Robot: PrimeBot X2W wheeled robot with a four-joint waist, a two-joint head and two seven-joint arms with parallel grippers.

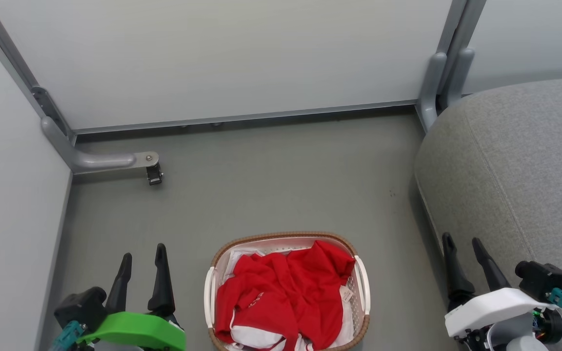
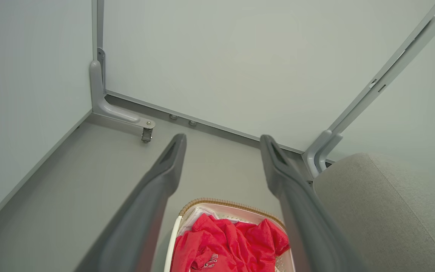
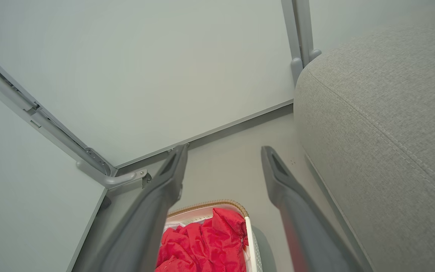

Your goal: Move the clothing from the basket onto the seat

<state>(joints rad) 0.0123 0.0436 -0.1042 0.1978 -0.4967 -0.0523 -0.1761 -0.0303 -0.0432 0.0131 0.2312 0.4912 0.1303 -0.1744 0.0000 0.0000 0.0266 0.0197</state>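
The clothing [image 1: 286,292], a bunched red heap with white trim, is lying inside the basket [image 1: 281,236], which is sitting on the grey floor [image 1: 271,185] at the bottom centre of the head view. A white sheet [image 1: 236,256] is peeking out from under the red fabric at the basket's upper left. The seat [image 1: 520,170] is taking up the right side of the frame, near the basket with a strip of floor between them. The left end effector [image 1: 144,252] is hovering at the lower left, its 2 dark fingers standing wide apart and holding nothing. The right end effector [image 1: 462,239] is hovering at the lower right, overlapping the seat's edge in the frame, its 2 fingers likewise spread wide and empty. In both wrist views the fingers are rising on either side of the basket's far rim, with bare floor showing between their tips.
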